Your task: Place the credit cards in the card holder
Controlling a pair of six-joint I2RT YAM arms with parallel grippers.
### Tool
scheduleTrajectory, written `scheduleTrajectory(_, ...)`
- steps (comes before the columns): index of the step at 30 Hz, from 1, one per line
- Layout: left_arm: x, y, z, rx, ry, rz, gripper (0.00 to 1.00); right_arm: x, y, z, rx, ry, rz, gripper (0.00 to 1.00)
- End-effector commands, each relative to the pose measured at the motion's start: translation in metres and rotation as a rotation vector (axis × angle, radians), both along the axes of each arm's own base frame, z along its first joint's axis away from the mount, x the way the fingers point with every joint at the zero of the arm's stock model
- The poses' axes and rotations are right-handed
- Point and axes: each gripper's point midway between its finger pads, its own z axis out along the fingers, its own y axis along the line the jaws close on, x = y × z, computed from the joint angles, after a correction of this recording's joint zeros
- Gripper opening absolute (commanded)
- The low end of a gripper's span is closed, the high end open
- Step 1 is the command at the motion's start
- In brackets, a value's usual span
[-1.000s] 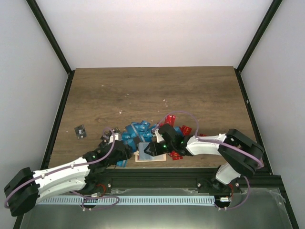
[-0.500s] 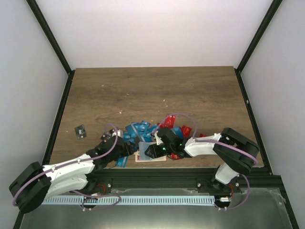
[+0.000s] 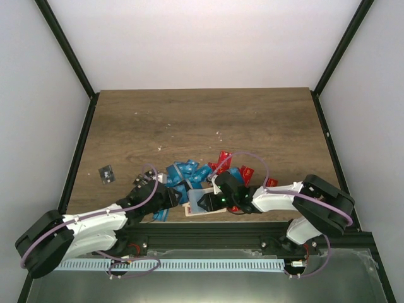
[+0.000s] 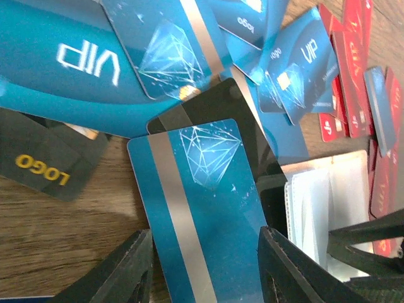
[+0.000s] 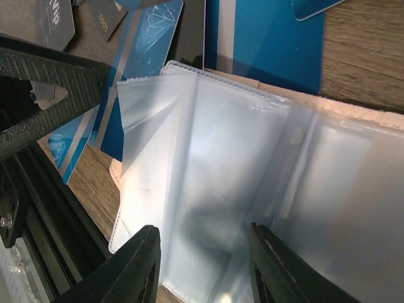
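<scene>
Your left gripper (image 4: 205,271) straddles a blue card (image 4: 202,183), fingers apart, just left of the card holder (image 3: 203,206) at the table's (image 3: 189,113) near edge. The right gripper (image 5: 202,271) hangs spread over its clear sleeves (image 5: 233,158): pin one pocket open, then feed the card in flat.

On my feed the left arm (image 3: 88,228) and the right arm (image 3: 284,197) both wear smooth white shells between bulky black joint housings. Each is trailed by a thin lilac cable (image 3: 252,156) that loops free above the links, and a small green light (image 3: 222,201) glows near the right wrist. Close up, the left gripper (image 4: 202,271) and right gripper (image 5: 202,265) show matt black fingers (image 4: 120,271), wedge-shaped with slightly rough faces.
</scene>
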Motion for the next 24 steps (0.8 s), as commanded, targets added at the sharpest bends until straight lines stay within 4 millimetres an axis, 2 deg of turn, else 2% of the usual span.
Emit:
scheduleTrajectory(1,-0.008,-0.011,-0.001,-0.061,0.010,-0.066,0.48,-0.022,-0.048,-0.047,-0.218,0.098,-0.047,0.41)
scheduleTrajectory(4,-0.011,-0.012,-0.004,-0.069,0.036,-0.062,0.48,-0.020,-0.045,-0.045,-0.206,0.093,-0.047,0.41)
scheduleTrajectory(7,-0.015,-0.006,-0.010,-0.065,0.073,-0.033,0.56,-0.019,-0.041,-0.043,-0.197,0.094,-0.044,0.41)
scheduleTrajectory(12,-0.025,0.005,-0.023,-0.086,0.138,0.025,0.57,-0.018,-0.037,-0.041,-0.183,0.095,-0.037,0.41)
scheduleTrajectory(18,-0.034,0.009,-0.026,-0.138,0.179,0.062,0.61,-0.017,-0.034,-0.038,-0.173,0.094,-0.035,0.41)
scheduleTrajectory(24,-0.034,0.005,-0.024,-0.190,0.170,0.056,0.62,-0.018,-0.033,-0.038,-0.170,0.099,-0.032,0.41)
